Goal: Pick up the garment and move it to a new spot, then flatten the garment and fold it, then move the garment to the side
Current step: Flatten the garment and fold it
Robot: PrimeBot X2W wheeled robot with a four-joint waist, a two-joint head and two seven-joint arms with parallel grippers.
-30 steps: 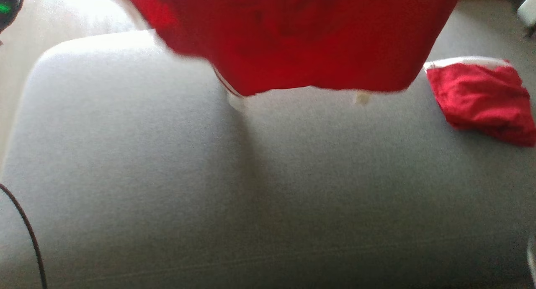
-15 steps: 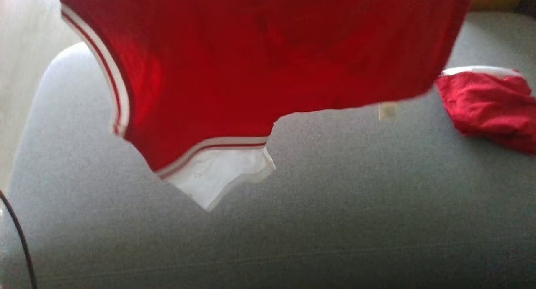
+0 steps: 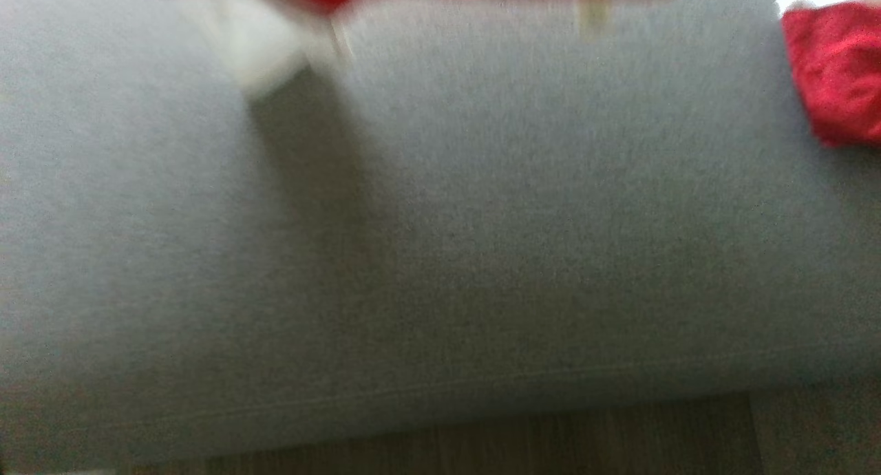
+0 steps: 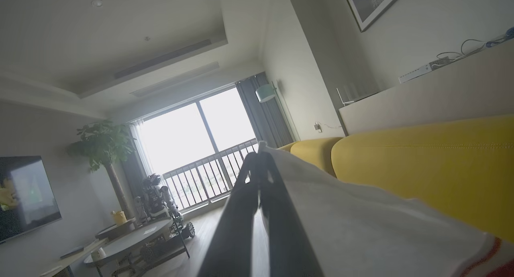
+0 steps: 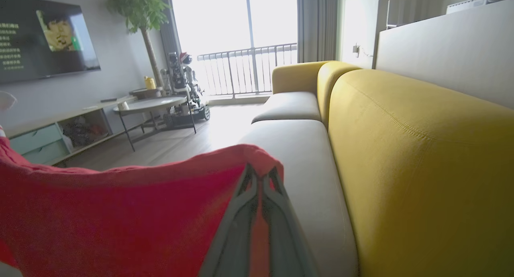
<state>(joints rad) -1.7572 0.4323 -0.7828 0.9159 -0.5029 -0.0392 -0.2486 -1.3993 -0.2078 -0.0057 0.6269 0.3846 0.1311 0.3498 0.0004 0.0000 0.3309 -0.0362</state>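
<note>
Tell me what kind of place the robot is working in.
Most likely the living room of a home or flat. It has a long sofa with a yellow back and grey seat cushions, a dark flat television mounted on the wall and a round grey coffee table on thin black legs.

**Open seat below, cloth along the top**

In the head view the grey seat cushion (image 3: 440,255) lies open from the centre out to 3, 6 and 9 o'clock, with a strip of floor (image 3: 619,434) along the 6 o'clock edge. The hanging garment (image 3: 261,41), blurred, bars 11 to 1 o'clock. A second red cloth (image 3: 836,69) lies on the cushion at 2 o'clock.

Around the right tool (image 5: 261,176), the yellow backrest (image 5: 421,168) walls off 1 to 5 o'clock and the garment's red cloth fills 7 to 10, while the seat runs free toward 12. Around the left tool (image 4: 259,160), white cloth drapes from 3 to 5 o'clock, and open room lies from 9 to 12.
</note>
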